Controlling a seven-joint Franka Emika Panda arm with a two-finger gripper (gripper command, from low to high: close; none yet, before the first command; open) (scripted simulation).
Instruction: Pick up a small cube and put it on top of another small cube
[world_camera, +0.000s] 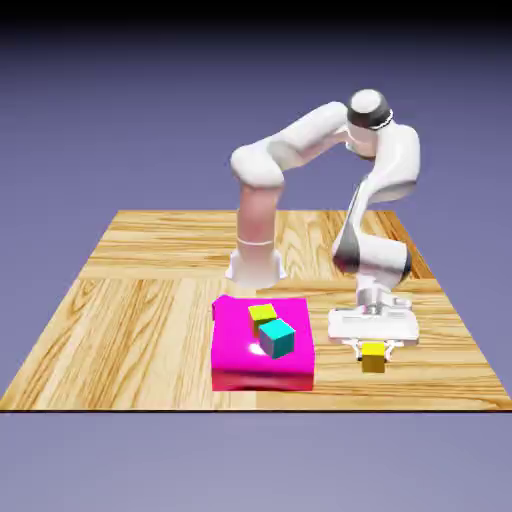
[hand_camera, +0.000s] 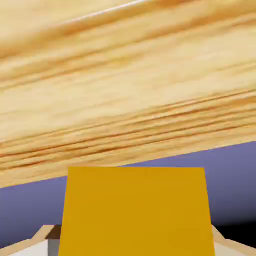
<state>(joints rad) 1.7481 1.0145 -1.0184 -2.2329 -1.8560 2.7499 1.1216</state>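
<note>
The small cube (world_camera: 373, 358), golden-yellow with orange shaded sides, sits low over the wooden table (world_camera: 140, 320) near its front right part. My gripper (world_camera: 373, 352) is tilted well away from straight down and is shut on it, one finger on each side. In the hand view the small cube (hand_camera: 135, 212) fills the lower middle and hides most of the fingers (hand_camera: 50, 247). A lime yellow-green cube (world_camera: 262, 315) and a larger teal cube (world_camera: 277, 339) rest on a magenta block (world_camera: 235, 360) toward the exterior view's left of the gripper.
The magenta block lies flat on the table about a hand's width from the gripper. The table's front edge (world_camera: 400, 405) runs close below the held cube. The robot's base (world_camera: 255, 265) stands behind the block.
</note>
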